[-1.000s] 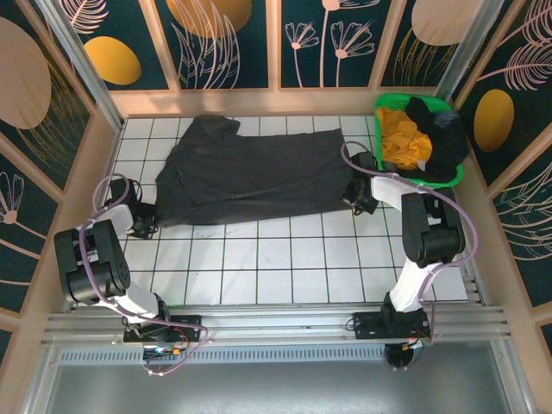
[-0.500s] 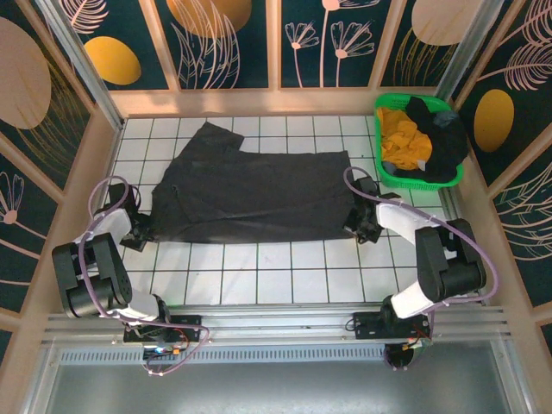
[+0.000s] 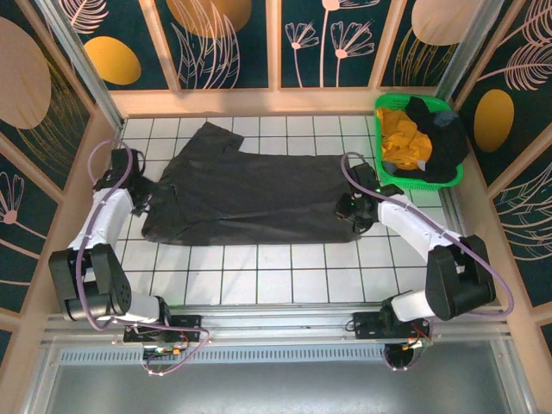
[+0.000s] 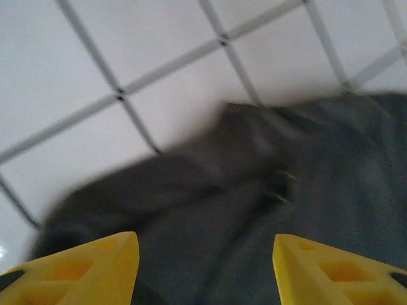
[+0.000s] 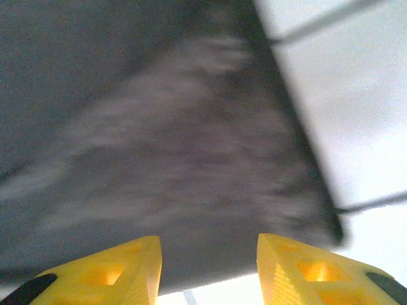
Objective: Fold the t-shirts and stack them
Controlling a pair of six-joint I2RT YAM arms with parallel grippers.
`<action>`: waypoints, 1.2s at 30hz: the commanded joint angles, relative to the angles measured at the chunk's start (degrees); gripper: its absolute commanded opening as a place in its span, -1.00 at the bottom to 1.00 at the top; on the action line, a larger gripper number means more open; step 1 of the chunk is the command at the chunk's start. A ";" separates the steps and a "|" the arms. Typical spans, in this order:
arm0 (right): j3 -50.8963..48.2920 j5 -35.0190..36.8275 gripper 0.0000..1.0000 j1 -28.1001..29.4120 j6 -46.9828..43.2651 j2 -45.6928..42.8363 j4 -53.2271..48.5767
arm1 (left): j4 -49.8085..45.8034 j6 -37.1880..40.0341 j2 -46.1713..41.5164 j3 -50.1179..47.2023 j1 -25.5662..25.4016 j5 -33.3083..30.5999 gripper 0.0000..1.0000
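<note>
Lying spread on the white-tiled counter (image 3: 285, 267), the charcoal t-shirt (image 3: 250, 194) runs left-right across the middle, mostly flat w/ a few wrinkles, and one flap pokes toward the far wall near its left end. Left fingers (image 3: 143, 197) sit at the shirt's left edge and right fingers (image 3: 350, 212) at its right edge, w/ the arms reaching in from either side. Left wrist cam: yellow tips are set wide apart, dark cloth lies rumpled in a fold between and beyond them, then bare tile; can't tell if the tips touch the cloth. Right wrist cam: tips are apart too, w/ a narrower gap than the left pair. Blurred grey cloth spans that gap, and its edge drops to tile on the right; nothing is visibly pinched. A green mesh basket (image 3: 452, 179) stands in the far right corner, near the shirt's right end but not touching. Inside are a mustard-yellow tee (image 3: 401, 138) and a black tee (image 3: 435, 129), heaped and unfolded.
</note>
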 commanded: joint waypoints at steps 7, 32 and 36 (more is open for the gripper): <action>3.82 -21.46 -0.12 3.92 -3.31 5.28 16.36 | 7.92 -14.16 0.06 -12.02 -8.02 14.54 -0.01; 5.53 -24.74 -0.12 4.93 -2.34 7.98 18.15 | 17.87 -15.93 7.74 -17.15 -8.64 15.42 -0.25; 5.65 -24.74 -0.13 4.95 -2.29 8.07 18.15 | 18.67 -15.71 8.36 -17.22 -8.68 15.38 -0.39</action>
